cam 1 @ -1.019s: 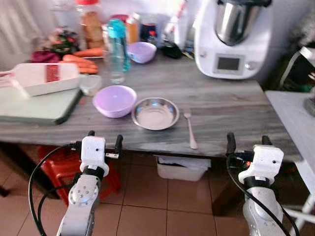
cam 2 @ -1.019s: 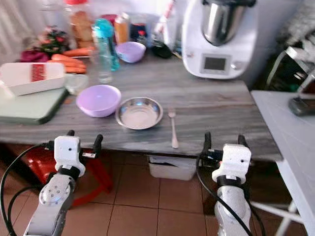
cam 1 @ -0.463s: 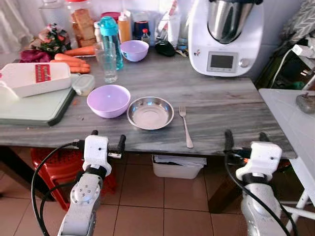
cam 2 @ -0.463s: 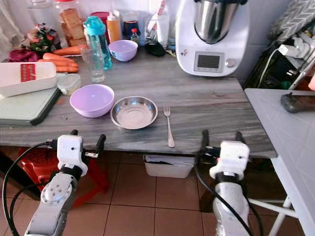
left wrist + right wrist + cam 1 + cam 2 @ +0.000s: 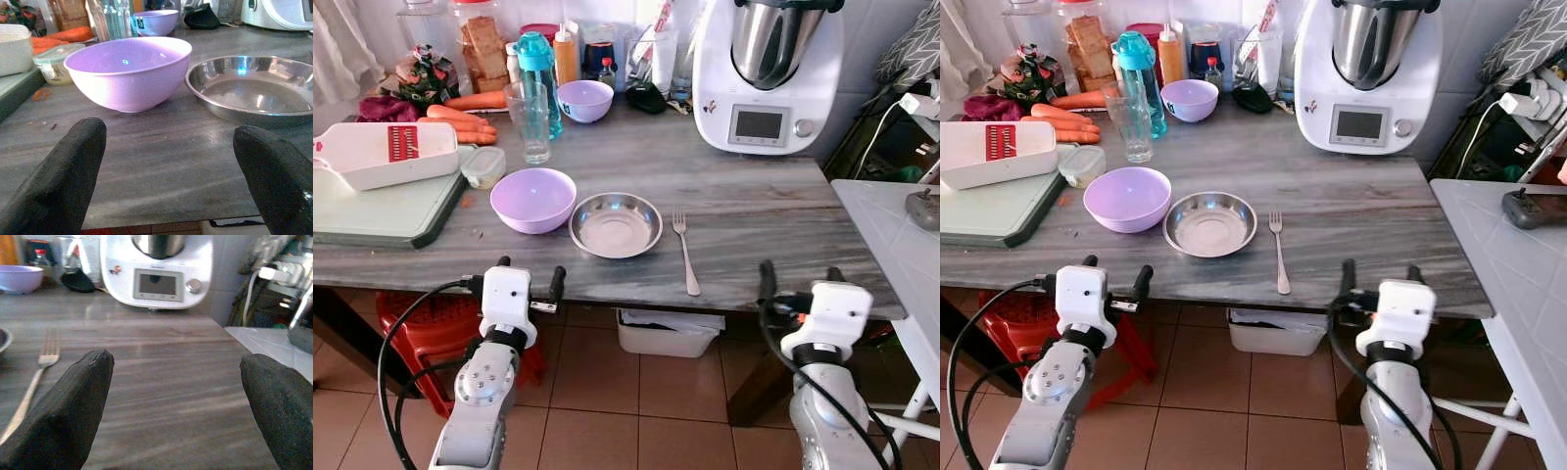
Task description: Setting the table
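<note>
- Fork (image 5: pixel 684 253) lies just to the right of the steel plate (image 5: pixel 616 223), its long axis running from the table's near edge toward the back, tines away. Beyond the plate's other side sits the purple bowl (image 5: pixel 532 199).
- Left gripper (image 5: pixel 166 171), jaws apart, faces the gap between bowl and plate.
- Right gripper (image 5: pixel 178 406), jaws apart, is nearer the fork, which lies off to the plate's side of its opening.

Left gripper (image 5: pixel 527 275), right gripper (image 5: pixel 800 282): seemingly agape, forward.
</note>
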Tool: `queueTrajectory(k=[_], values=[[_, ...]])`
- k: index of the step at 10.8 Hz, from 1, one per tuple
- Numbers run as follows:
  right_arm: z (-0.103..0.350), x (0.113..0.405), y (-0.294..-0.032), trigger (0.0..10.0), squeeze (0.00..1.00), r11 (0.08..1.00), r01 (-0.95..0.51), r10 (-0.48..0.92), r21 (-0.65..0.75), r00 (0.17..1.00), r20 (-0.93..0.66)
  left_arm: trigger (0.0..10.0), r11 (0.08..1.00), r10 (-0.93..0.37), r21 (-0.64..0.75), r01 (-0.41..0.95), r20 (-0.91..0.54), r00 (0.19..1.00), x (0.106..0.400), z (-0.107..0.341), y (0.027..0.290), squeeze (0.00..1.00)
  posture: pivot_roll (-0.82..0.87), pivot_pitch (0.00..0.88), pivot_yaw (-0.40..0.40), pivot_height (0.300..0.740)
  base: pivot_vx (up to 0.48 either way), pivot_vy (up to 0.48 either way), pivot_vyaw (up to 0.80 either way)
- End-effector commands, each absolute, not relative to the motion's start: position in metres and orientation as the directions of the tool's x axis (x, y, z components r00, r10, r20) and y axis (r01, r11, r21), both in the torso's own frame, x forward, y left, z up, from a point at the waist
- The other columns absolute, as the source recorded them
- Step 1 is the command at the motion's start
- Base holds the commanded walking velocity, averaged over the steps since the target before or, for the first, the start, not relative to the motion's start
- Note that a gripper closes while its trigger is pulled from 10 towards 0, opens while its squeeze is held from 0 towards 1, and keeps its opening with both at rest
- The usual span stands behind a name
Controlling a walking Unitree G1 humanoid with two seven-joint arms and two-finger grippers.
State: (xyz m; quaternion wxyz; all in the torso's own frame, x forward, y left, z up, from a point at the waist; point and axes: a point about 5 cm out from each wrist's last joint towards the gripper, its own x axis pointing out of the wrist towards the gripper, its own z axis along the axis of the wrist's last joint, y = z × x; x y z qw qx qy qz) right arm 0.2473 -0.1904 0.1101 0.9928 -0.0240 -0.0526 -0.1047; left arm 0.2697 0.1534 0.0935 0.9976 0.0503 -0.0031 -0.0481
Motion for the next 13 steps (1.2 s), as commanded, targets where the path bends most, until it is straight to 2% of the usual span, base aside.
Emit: queueTrajectory(k=[1, 4, 13], values=[[0.117, 0.244, -0.194, 10.0, 0.00, 0.972, 0.235, -0.231, -0.014, 0.965, 0.123, 10.0, 0.990, -0.104, 0.096, 0.104, -0.001, 0.995, 0.268, 0.094, 0.151, 0.00, 0.04, 0.054, -0.016, 0.740, -0.277, 0.000, 0.00], [0.111, 0.235, -0.193, 10.0, 0.00, 0.981, 0.190, -0.187, -0.025, 0.979, 0.084, 10.0, 0.987, -0.115, 0.109, 0.115, -0.003, 0.993, 0.271, 0.095, 0.150, 0.00, 0.05, 0.041, -0.016, 0.740, -0.282, 0.000, 0.00], [0.116, 0.245, -0.192, 10.0, 0.00, 0.978, 0.207, -0.207, 0.010, 0.975, 0.084, 10.0, 0.985, -0.123, 0.122, 0.121, 0.011, 0.992, 0.282, 0.102, 0.148, 0.00, 0.06, 0.011, 0.001, 0.740, -0.294, 0.000, 0.00]])
